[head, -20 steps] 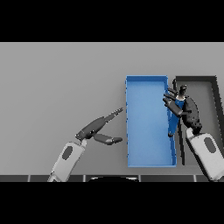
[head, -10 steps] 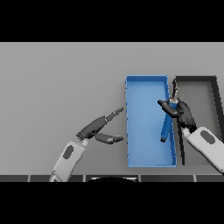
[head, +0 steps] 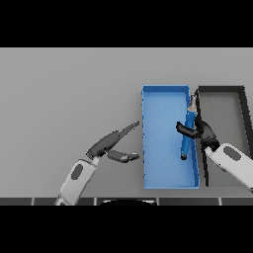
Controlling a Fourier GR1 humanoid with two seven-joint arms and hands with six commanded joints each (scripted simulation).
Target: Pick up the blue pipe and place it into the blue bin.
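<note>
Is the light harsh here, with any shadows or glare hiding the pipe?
Head view: the light is soft and even, no glare on the grey table. The blue pipe blends with the blue bin, being nearly the same colour. The right hand partly covers the pipe; faint shading darkens the black tray.

Light is even and soft, moderately bright, with no glare or hot spots. The grey desk (head: pixel 64 99) is uniformly lit and shows only faint shadow. The black bin (head: pixel 221 91) reads very dark only at its rim. Edges look slightly soft throughout; no distortion shows at the borders.
</note>
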